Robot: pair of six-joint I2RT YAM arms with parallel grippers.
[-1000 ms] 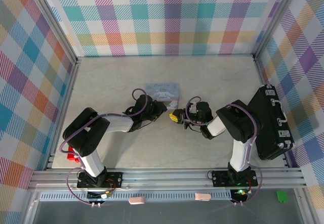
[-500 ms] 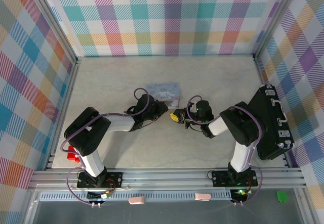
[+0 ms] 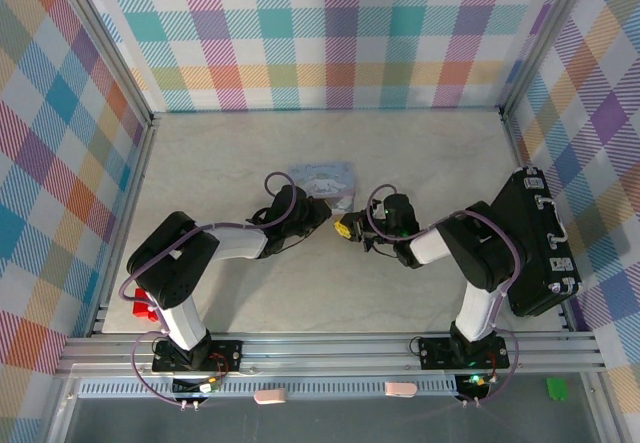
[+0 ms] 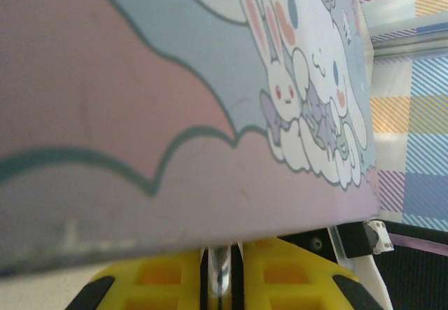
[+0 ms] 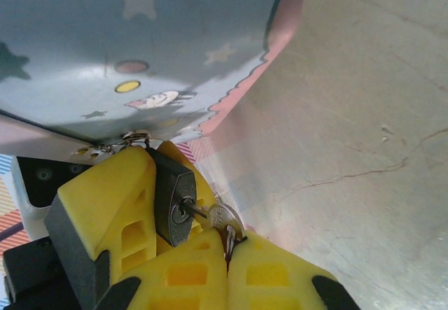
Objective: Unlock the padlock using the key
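In the right wrist view the small dark padlock [image 5: 173, 198] hangs under the pale-blue cartoon tin [image 5: 140, 44], with its keyhole facing my right gripper. The silver key [image 5: 224, 219] has its blade in the keyhole. My right gripper [image 5: 227, 245] is shut on the key's round head. A yellow finger [image 5: 105, 212] of the left gripper presses the padlock's side. In the left wrist view my left gripper [image 4: 222, 271] is shut on the dark body of the padlock [image 4: 222, 266] just below the tin [image 4: 175, 100]. Seen from above, both grippers [image 3: 318, 213] [image 3: 348, 230] meet at the tin's near right corner.
The tin [image 3: 322, 178] lies mid-table just behind the grippers. A black case [image 3: 535, 243] leans at the right wall. A red block [image 3: 143, 310] sits by the left arm's base. Plaid walls enclose the marble table [image 3: 300, 283].
The right arm's elbow has swung a little to the right and its wrist has shifted slightly at the padlock. The left arm has hardly moved. Both grips are unchanged.
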